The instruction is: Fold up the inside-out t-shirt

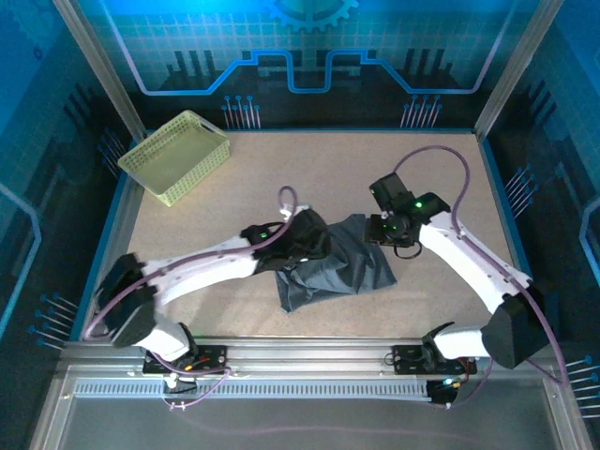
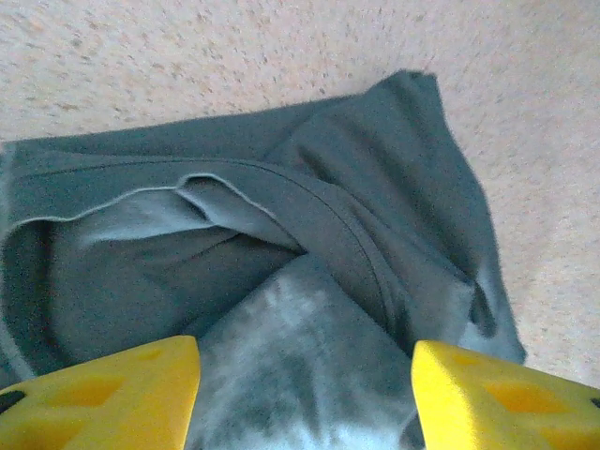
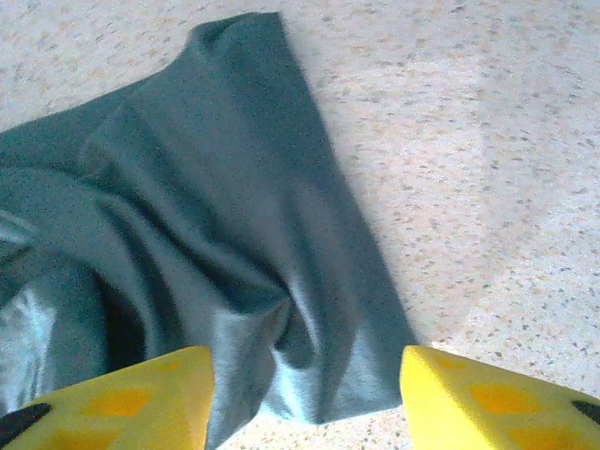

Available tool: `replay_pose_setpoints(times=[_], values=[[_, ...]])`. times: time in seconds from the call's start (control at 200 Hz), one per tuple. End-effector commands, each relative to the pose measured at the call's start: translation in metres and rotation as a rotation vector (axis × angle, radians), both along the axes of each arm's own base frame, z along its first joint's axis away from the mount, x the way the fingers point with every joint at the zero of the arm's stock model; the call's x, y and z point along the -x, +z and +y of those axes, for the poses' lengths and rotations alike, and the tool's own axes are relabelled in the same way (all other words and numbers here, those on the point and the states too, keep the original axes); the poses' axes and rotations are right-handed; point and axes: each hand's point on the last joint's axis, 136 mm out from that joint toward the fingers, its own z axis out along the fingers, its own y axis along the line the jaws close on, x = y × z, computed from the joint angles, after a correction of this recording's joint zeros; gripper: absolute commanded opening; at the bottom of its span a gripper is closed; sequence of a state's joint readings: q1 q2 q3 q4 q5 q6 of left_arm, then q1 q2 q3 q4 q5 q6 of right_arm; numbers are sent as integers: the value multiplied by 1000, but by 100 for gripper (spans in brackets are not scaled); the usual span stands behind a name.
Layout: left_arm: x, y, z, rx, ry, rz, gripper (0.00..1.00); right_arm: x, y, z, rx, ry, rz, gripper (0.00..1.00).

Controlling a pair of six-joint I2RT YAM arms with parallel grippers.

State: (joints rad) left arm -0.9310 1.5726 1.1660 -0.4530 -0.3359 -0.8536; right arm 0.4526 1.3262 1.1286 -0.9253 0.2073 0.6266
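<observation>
The t-shirt [image 1: 342, 267] lies crumpled in the middle of the desk [image 1: 375, 169], with the basket [image 1: 175, 157] well apart at 10 o'clock. The left hand [image 2: 305, 375], over its 10 o'clock part, and the right hand [image 3: 307, 384], at its 2 o'clock edge, both gape and hold nothing.

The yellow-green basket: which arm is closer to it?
Left. The left gripper is over the grey t-shirt, nearer the lattice basket; the right gripper is beyond, at the shirt's far side.

Robot lab: aluminium frame [image 1: 101, 70], printed backdrop [image 1: 300, 56]
</observation>
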Motion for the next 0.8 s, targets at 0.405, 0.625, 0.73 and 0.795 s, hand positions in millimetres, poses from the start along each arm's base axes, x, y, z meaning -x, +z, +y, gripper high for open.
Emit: replay_pose_setpoints(times=[0.405, 0.625, 0.73, 0.795], values=[[-9, -74, 10, -97, 63, 149, 61, -61, -27, 56, -294, 160, -24, 58], [7, -99, 40, -86, 120, 195, 56, -97, -71, 72, -275, 161, 47, 56], [6, -105, 48, -65, 125, 200, 56, -100, -92, 61, -212, 113, 87, 55], [-2, -105, 50, -49, 110, 188, 56, -94, -105, 48, -164, 67, 117, 55]])
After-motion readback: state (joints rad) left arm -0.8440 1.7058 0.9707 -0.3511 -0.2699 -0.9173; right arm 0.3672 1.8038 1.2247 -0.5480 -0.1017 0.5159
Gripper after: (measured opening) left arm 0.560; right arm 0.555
